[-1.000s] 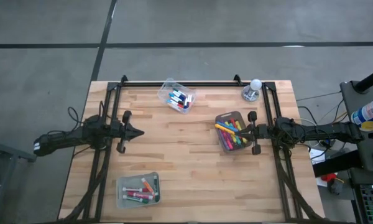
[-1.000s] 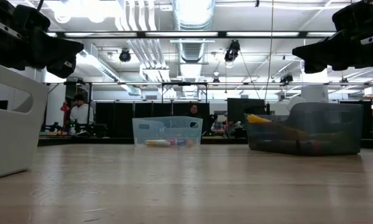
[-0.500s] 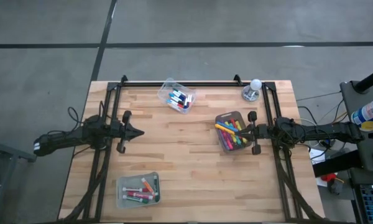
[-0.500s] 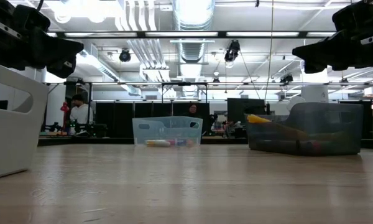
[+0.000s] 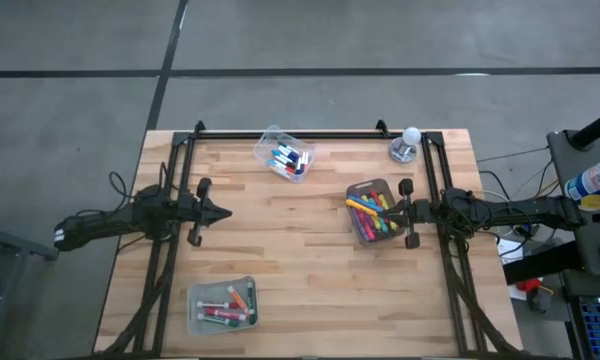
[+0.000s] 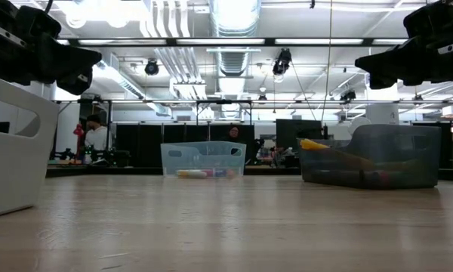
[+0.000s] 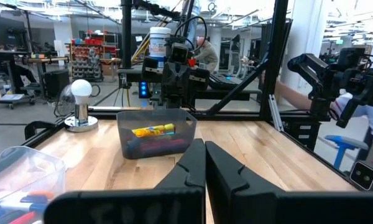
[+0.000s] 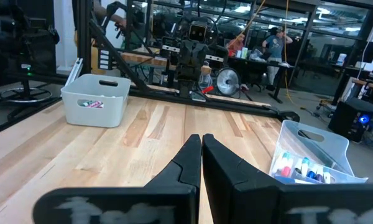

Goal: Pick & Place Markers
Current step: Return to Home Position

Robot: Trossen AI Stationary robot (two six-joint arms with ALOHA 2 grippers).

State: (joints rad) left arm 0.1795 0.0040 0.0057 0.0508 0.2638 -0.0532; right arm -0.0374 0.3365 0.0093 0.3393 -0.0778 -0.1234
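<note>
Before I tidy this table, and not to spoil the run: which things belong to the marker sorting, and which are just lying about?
Job: the markers in the clear bin, the dark grey bin and the white bin; those bins; the left gripper and right gripper, both shut.
Lying about: the white bulb on a stand, at a table corner on the right arm's side.

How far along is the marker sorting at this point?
It looks finished. All visible markers sit in the clear bin, the dark bin or the white bin; none lies loose on the table. Nothing is in hand: the left gripper and right gripper are shut and empty, raised above the table. Left: at most parking the arms.
</note>
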